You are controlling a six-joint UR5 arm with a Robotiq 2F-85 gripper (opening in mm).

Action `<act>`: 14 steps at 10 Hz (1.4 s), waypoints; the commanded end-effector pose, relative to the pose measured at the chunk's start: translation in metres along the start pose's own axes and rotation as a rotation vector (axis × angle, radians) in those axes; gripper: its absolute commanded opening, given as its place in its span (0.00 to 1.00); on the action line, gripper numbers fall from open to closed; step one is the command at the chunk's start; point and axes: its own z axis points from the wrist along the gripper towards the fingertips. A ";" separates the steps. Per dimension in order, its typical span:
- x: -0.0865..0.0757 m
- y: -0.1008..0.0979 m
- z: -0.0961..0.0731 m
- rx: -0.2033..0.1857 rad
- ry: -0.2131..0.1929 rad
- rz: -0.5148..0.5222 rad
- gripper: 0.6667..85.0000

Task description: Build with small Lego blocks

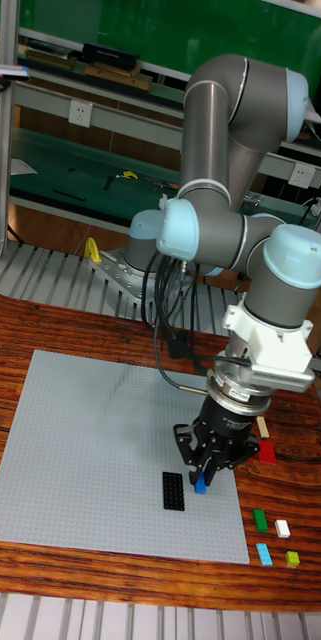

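Note:
My gripper [202,478] hangs low over the right part of the grey baseplate [90,450], shut on a small blue brick [200,485] that sticks out below the fingertips. A black brick [172,490] lies flat on the plate just left of the blue one. Whether the blue brick touches the plate, I cannot tell. Loose bricks lie on the wood to the right: a red one [267,452], a cream one [263,428], a green one [260,518], a white one [282,528], a light blue one [265,554] and a lime one [293,559].
The arm's base [145,262] and its cables [165,340] stand behind the plate on the slotted metal platform. A metal frame post [2,130] rises at the far left. Shelves with tools run along the back.

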 end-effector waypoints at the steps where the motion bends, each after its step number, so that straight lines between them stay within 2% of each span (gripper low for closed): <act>1: 0.003 -0.002 0.004 -0.045 -0.002 0.024 0.01; 2: 0.003 -0.004 0.004 -0.037 -0.002 0.044 0.01; 3: -0.003 -0.003 0.004 -0.043 -0.022 0.053 0.01; 4: -0.007 0.003 0.004 -0.066 -0.039 0.061 0.01; 6: -0.004 0.007 0.003 -0.082 -0.027 0.083 0.01; 7: -0.004 -0.002 0.004 -0.049 -0.025 0.100 0.01; 8: -0.008 -0.006 0.004 -0.032 -0.042 0.095 0.01; 9: -0.003 -0.009 0.004 -0.019 -0.024 0.093 0.01; 10: 0.002 -0.005 0.004 -0.036 -0.003 0.092 0.01; 12: 0.013 -0.010 0.010 -0.017 0.034 0.103 0.01; 14: 0.015 -0.005 0.020 -0.051 0.033 0.105 0.01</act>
